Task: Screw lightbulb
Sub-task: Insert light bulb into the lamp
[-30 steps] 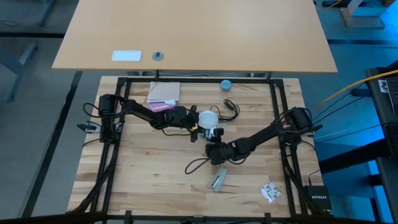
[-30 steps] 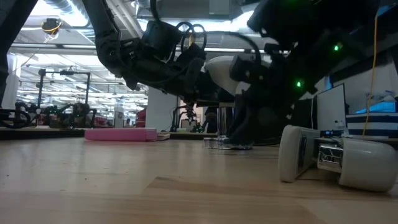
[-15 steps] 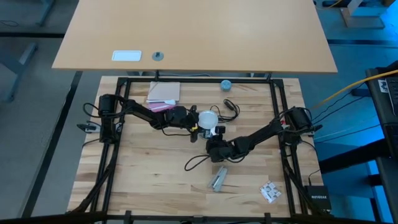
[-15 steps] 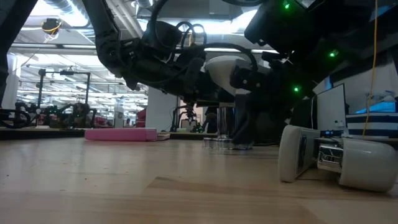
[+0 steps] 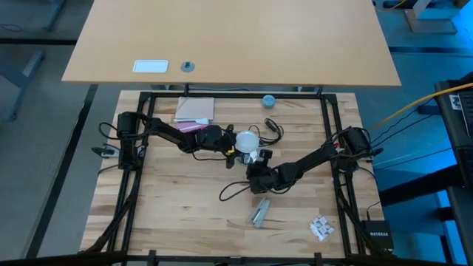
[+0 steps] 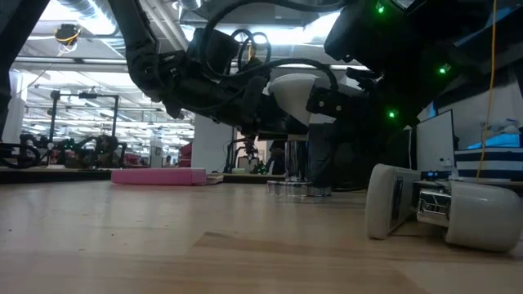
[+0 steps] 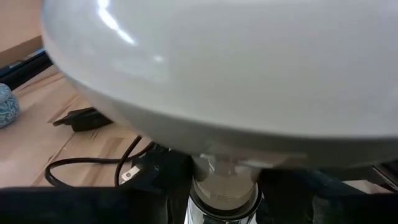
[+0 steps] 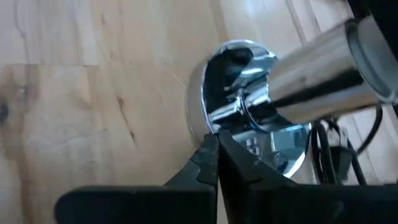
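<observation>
The frosted-white lightbulb (image 5: 247, 139) stands over the silvery socket (image 7: 224, 196), neck down in its top; its globe fills the left wrist view (image 7: 217, 74). The socket is an upright tube on a round mirror base (image 8: 249, 124) resting on the table. My left gripper (image 5: 238, 142) reaches in from the table's left and holds the bulb. My right gripper (image 8: 214, 146) is shut, low beside the socket's base, also seen in the high view (image 5: 257, 168). My left gripper holds the lightbulb by its neck, coming in about level from the table's left. The fingers themselves are hidden behind the globe. The bulb stands upright, its neck (image 7: 225, 171) in the socket's top. My right gripper has its shut fingertips (image 8: 210, 149) on the near rim of the socket's round base (image 8: 205, 121), slanting down from the table's right. The base lies flat on the table.
The socket's black cord (image 5: 233, 193) loops toward the far edge. A pink pad (image 5: 194, 111) lies far left, a blue-grey cap (image 5: 269, 100) at the far edge, a black plug (image 5: 272, 129) beside the bulb. A white-and-silver piece (image 5: 259, 213) and a small packet (image 5: 321, 227) lie near front.
My right gripper has shifted a little toward the table's far edge at the socket's base, uncovering more of the silvery tube in the low view. The bulb and my left gripper have stayed where they were.
</observation>
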